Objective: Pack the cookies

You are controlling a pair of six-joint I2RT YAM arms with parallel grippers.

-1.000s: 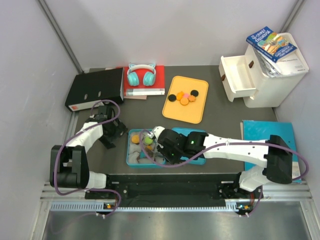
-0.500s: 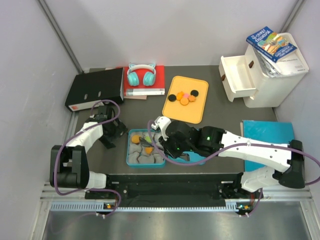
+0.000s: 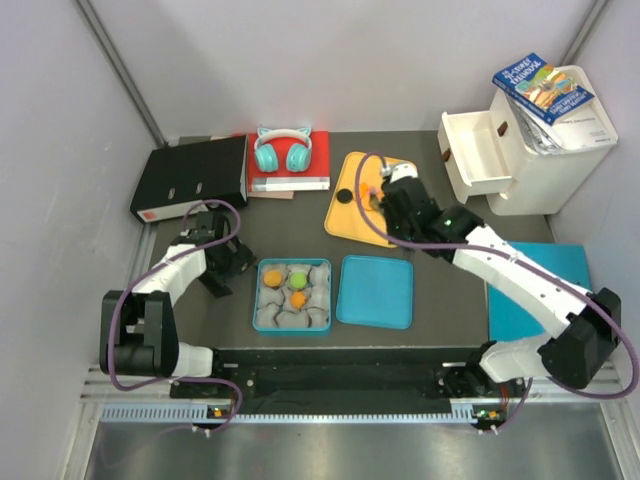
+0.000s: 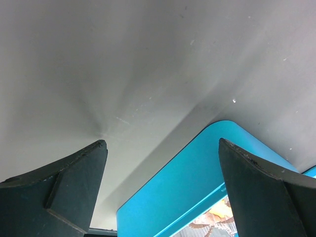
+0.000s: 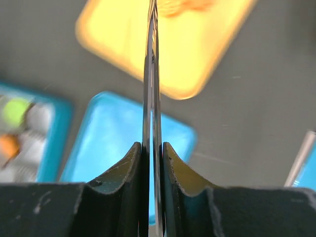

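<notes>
1. The right fingers [image 5: 153, 49] are hanging over the near end of the yellow tray [image 3: 352, 228], which is lying on the counter [image 3: 450, 270] toward the back.
2. These fingers are nearly closed, and the wrist view is showing a thin shiny object caught between them.
3. Some of the cookies [image 3: 343, 197] are lying on the yellow tray. One black disc is showing clearly at the tray's left side, while the others are sitting mostly under the right arm's wrist and appearing only as an orange blur in the wrist view.
4. Three more cookies are resting in the teal box [image 3: 262, 300] near the front of the counter: an orange one at the back left, a green one just beside it, and another orange one in the middle, each sitting in one of the grey-white paper cups [image 3: 270, 316].
5. The teal lid [image 3: 375, 291] is lying flat just to the right of the box.
6. The left fingers [image 3: 236, 264] are standing spread wide, released and gripping nothing, low over the counter just beside the box's left corner.
</notes>
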